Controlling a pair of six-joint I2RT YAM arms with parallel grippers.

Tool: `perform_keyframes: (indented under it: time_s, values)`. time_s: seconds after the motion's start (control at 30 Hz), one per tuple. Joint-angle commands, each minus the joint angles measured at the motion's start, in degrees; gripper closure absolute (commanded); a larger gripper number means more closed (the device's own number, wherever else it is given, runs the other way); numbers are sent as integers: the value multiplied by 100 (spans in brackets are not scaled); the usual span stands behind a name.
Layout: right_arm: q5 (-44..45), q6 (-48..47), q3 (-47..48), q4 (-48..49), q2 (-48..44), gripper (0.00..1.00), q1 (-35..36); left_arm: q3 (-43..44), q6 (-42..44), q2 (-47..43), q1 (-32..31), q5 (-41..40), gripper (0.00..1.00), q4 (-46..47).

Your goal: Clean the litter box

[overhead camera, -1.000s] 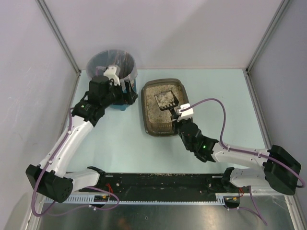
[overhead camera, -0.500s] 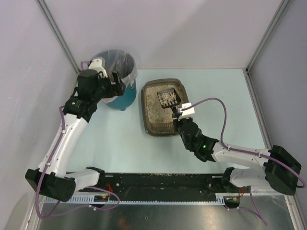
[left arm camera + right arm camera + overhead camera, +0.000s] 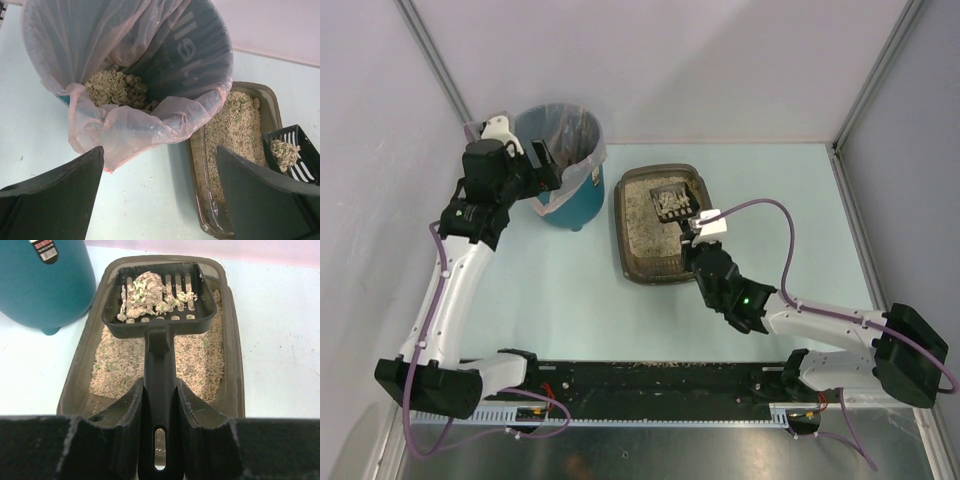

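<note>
The grey-brown litter box point(image 3: 623, 228) lies in the middle of the table with beige granules inside; it also shows in the right wrist view point(image 3: 233, 335) and the left wrist view point(image 3: 199, 165). My right gripper point(image 3: 694, 232) is shut on the handle of a black slotted scoop point(image 3: 160, 300), held above the litter with a clump of litter on it point(image 3: 671, 203). My left gripper point(image 3: 542, 175) is open and empty, raised beside the left rim of the round teal bin point(image 3: 570, 205), looking down into its liner point(image 3: 125, 125).
The teal bin with a clear pink-tinted liner holds clumped litter point(image 3: 117, 90). Grey walls enclose the table on three sides. A black rail point(image 3: 650, 385) runs along the near edge by the arm bases.
My left arm has swung left and up, away from the bin's front to its left rim. My right gripper has raised the loaded scoop slightly toward the far end of the litter box.
</note>
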Motion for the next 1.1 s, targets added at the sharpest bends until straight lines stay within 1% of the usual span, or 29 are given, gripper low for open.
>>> perform_keyframes:
  time_s: [0.0, 0.03, 0.07, 0.1, 0.13, 0.17, 0.2, 0.23, 0.27, 0.3, 0.33, 0.37, 0.43, 0.5, 0.53, 0.57, 0.6, 0.63, 0.7, 0.73, 0.77, 0.8, 0.83, 0.87, 0.9, 0.93, 0.97, 1.0, 1.07]
  values:
    - [-401, -72, 267, 196, -143, 100, -285, -96, -39, -262, 12, -108, 5, 19]
    - [-228, -389, 294, 503, -64, 100, -110, -113, -39, -253, 12, -125, 4, 19]
    - [375, -618, 311, 584, 41, 100, 22, -113, -48, -235, 12, -125, 4, 19]
    - [624, -412, 311, 550, 33, 100, -46, -96, -57, -218, 12, -125, 4, 28]
    - [618, -96, 311, 219, -37, 100, -169, -44, -57, -218, 12, -99, 4, 28]
    - [-278, 185, 311, 129, -176, 100, -387, -17, -31, -218, 12, -99, 4, 19]
    - [-522, 66, 320, 180, -152, 100, -337, 1, -13, -209, 21, -116, 4, 19]
    - [-446, -144, 390, 285, -99, 100, -198, 27, 5, -191, 21, -134, 4, 19]
    - [181, -285, 417, 304, -20, 100, 21, 36, 31, -191, 38, -143, 4, 19]
    - [413, -104, 417, 286, 24, 100, 15, 36, 40, -209, 38, -178, 4, 19]
    - [503, 203, 417, -44, -37, 100, -64, 19, 31, -244, 47, -187, 4, 19]
    - [164, 406, 408, -144, -107, 100, -169, 18, 40, -261, 47, -195, 4, 28]
    - [-251, -29, 408, 117, -90, 100, -118, -17, 40, -279, 65, -169, 4, 19]
    - [430, -392, 434, 268, 59, 100, 119, -34, 31, -288, 100, -178, 4, 10]
    - [947, -61, 434, 129, 16, 100, 25, -26, 31, -314, 100, -213, 3, 19]
    - [726, 307, 426, -81, -106, 100, -142, -26, 40, -332, 100, -213, 3, 19]
    - [193, 503, 417, -161, -221, 100, -448, -43, 40, -358, 100, -213, 3, 10]
    - [-578, 365, 417, -40, -248, 100, -460, -52, 49, -350, 100, -213, 3, 10]
    - [-342, -257, 504, 285, -82, 100, -154, -52, 31, -341, 109, -204, 3, 10]
    - [260, -347, 531, 277, 75, 100, -13, -52, 14, -332, 109, -196, 3, 19]
    - [466, -78, 531, 182, 77, 100, -73, -52, -4, -341, 109, -178, 3, 10]
    - [460, 299, 531, -202, 7, 100, -221, -52, -4, -349, 109, -169, 3, 10]
    - [-428, 529, 505, -223, -63, 100, -466, -43, 5, -393, 109, -152, 3, 10]
    - [-793, 331, 505, -137, -81, 100, -451, -60, 48, -402, 109, -169, 3, 10]
    - [-832, 50, 540, 38, -29, 100, -286, -104, 75, -411, 109, -187, 3, 19]
    - [-75, -240, 688, 14, 41, 100, -93, -122, 92, -411, 109, -213, 3, 10]
    - [289, -173, 742, -82, 111, 100, 31, -140, 101, -420, 109, -230, 3, 10]
    - [554, 193, 751, -448, 51, 100, -55, -148, 128, -437, 100, -239, 2, 10]
    - [-230, 635, 646, -593, -177, 100, -492, -157, 189, -464, 100, -231, 2, 10]
